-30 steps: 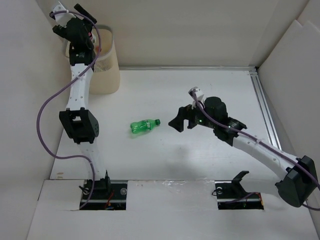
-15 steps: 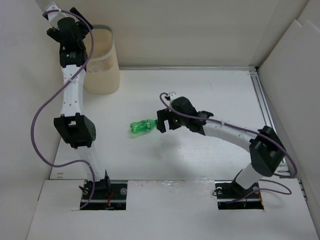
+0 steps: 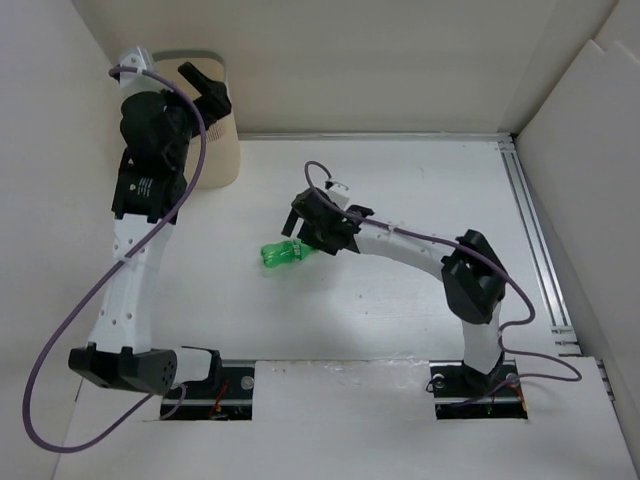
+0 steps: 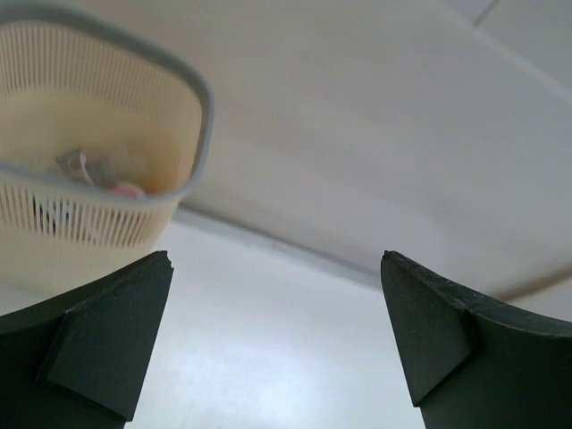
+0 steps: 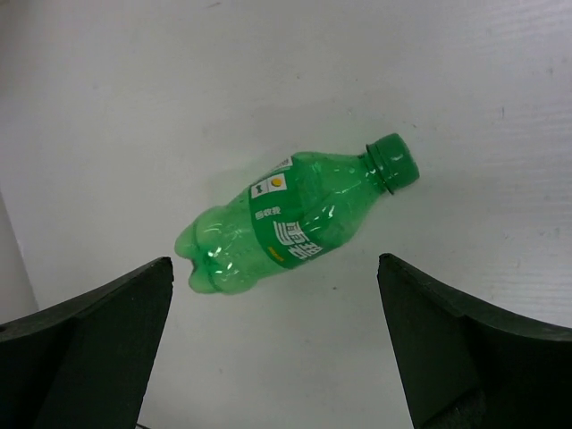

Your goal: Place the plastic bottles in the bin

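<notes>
A green plastic bottle point(image 3: 280, 255) lies on its side on the white table, cap towards the right. In the right wrist view the green bottle point(image 5: 286, 223) lies just beyond and between my open fingers. My right gripper point(image 3: 304, 236) is open and hovers over the bottle's cap end, not touching it. The cream bin point(image 3: 218, 155) stands at the back left corner. My left gripper point(image 3: 208, 95) is open and empty, by the bin's right rim. In the left wrist view the bin point(image 4: 192, 116) holds bottles point(image 4: 82, 166), only partly visible.
White walls close in the table at the back, left and right. A metal rail point(image 3: 530, 220) runs along the right edge. A purple cable point(image 3: 60, 300) loops off the left arm.
My right arm has reached left until its open gripper is over the green bottle. My left arm has swung from above the bin towards its right side, gripper empty.
</notes>
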You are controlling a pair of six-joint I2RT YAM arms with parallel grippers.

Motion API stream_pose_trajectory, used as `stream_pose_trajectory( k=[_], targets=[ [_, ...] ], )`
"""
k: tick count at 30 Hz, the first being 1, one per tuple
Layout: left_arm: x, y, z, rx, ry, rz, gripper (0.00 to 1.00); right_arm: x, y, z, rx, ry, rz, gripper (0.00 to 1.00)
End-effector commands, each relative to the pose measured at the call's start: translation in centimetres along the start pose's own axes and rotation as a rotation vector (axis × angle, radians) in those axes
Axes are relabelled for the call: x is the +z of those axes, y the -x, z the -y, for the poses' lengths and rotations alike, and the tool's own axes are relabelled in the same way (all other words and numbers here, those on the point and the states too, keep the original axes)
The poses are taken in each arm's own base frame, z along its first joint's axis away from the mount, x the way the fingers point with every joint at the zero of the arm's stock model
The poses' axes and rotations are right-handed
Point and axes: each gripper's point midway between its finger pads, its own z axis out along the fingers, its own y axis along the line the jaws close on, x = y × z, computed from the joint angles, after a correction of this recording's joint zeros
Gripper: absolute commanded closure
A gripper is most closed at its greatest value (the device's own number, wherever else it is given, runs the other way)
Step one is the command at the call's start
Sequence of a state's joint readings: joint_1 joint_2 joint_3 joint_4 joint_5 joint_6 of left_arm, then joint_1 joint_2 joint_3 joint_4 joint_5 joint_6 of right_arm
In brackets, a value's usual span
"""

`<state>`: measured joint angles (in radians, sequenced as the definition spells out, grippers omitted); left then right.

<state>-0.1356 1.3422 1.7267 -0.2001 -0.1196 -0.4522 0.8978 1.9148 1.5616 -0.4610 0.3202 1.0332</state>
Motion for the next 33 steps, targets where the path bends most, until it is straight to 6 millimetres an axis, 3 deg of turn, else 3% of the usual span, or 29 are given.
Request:
stream_pose_trajectory(
  k=[1, 3, 7, 10, 17, 20, 24, 28, 31, 32, 33],
  targets=[
    [-2.8, -2.6, 0.4, -0.008, -0.045, -0.074, 0.00, 1.0, -1.4, 1.0, 0.216, -0.115, 0.001, 0.00],
    [-4.6, -2.5, 0.3, 0.004, -0.050, -0.084, 0.00, 1.5, -1.7, 1.5, 0.263, -0.150, 0.001, 0.00],
    [-6.1, -3.2, -0.9, 0.057, -0.023, -0.118, 0.00, 2.9, -3.4, 2.3, 0.320, -0.214, -0.017, 0.00],
    [-6.9, -3.5, -1.2, 0.081, -0.029, -0.128, 0.00, 3.8, -3.4, 1.3, 0.357, -0.175, -0.013, 0.00],
    [-7.1, -5.1, -1.5, 0.110, -0.056, -0.157, 0.00, 8.0, -5.2, 2.0, 0.397, -0.202, -0.058, 0.02],
    [-7.1, -5.5, -1.8, 0.120, -0.056, -0.158, 0.00, 8.4, -5.7, 1.7, 0.403, -0.222, -0.083, 0.02],
    [-7.1, -5.4, -1.5, 0.118, -0.069, -0.155, 0.00, 8.7, -6.8, 2.0, 0.431, -0.237, -0.097, 0.10],
    [-7.2, -5.8, -1.6, 0.117, -0.077, -0.160, 0.00, 8.9, -7.6, 2.3, 0.448, -0.221, -0.117, 0.33],
    [-7.2, -5.9, -1.4, 0.117, -0.085, -0.164, 0.00, 9.4, -8.1, 2.0, 0.436, -0.197, -0.137, 0.61],
    [-7.2, -6.2, -1.6, 0.118, -0.081, -0.172, 0.00, 9.9, -8.1, 2.4, 0.425, -0.196, -0.146, 0.89],
    [-7.2, -6.4, -1.8, 0.130, -0.078, -0.180, 0.00, 9.8, -8.4, 2.0, 0.420, -0.179, -0.168, 1.00]
  ],
)
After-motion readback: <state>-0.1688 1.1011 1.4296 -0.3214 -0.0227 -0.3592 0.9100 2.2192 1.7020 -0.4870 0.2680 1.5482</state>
